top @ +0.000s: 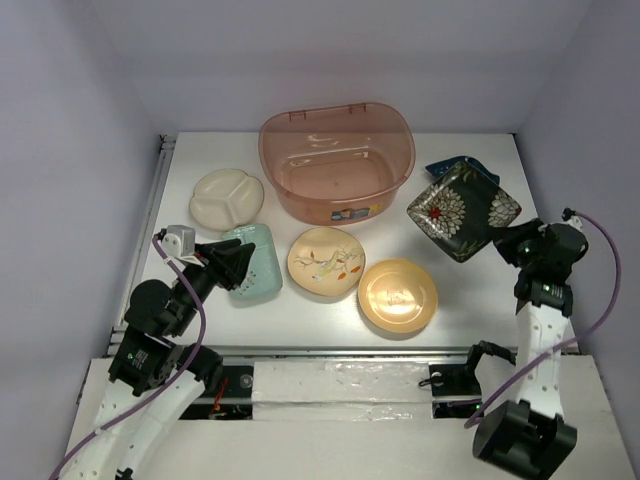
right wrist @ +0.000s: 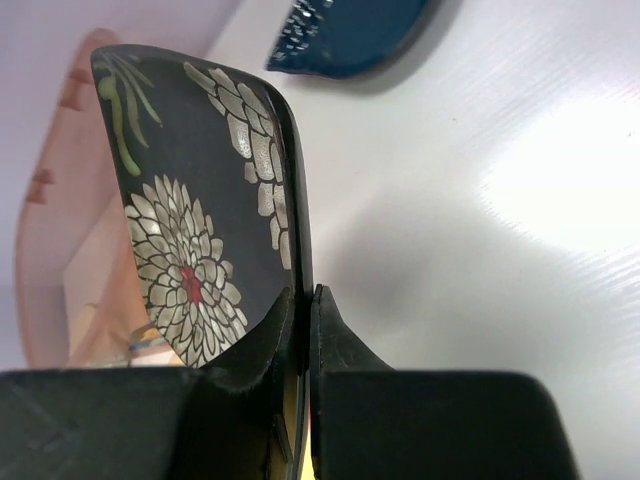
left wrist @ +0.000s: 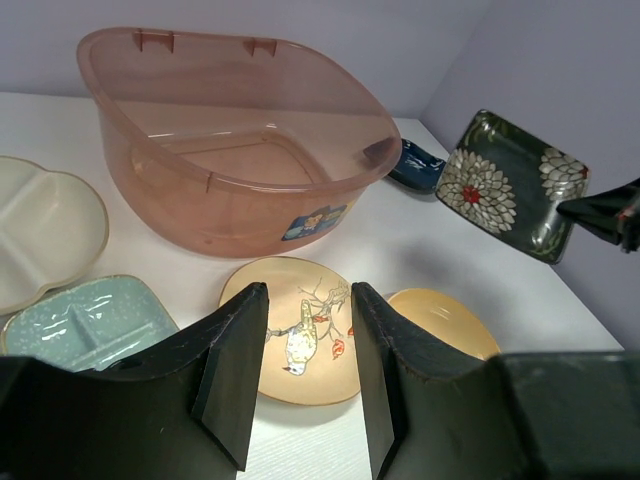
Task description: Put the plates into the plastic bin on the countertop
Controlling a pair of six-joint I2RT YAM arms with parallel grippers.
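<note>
Top external view: the plastic bin [top: 300,195] stands at the far centre of the worktop [top: 470,290], with nothing visible inside. A small coloured label [top: 358,211] sits on its near wall, its writing too small to read. Four plates lie flat before it: the cream divided plate [top: 226,197] at left, then the mint-green plate [top: 262,268], the floral round plate [top: 326,262] and the orange-tan plate [top: 398,295]. The black flowered plate [top: 463,210] is tilted, right of the bin, overlapping the dark-blue plate [top: 455,165] in this view. The right claw [top: 510,240] is at its near-right edge. The left claw [top: 236,262] hangs over the mint-green plate. Left wrist view: the left claw [left wrist: 308,295] is spread, nothing between its fingers, and the floral round plate [left wrist: 300,340] shows through the gap. The label [left wrist: 315,222] remains illegible here. The black flowered plate [left wrist: 510,185] is raised clear of the worktop, outside the bin. Right wrist view: the right claw [right wrist: 306,300] is pressed together on the rim of the black flowered plate [right wrist: 190,200], which stands nearly on edge. The dark-blue plate [right wrist: 350,30] lies beyond on the worktop.
</note>
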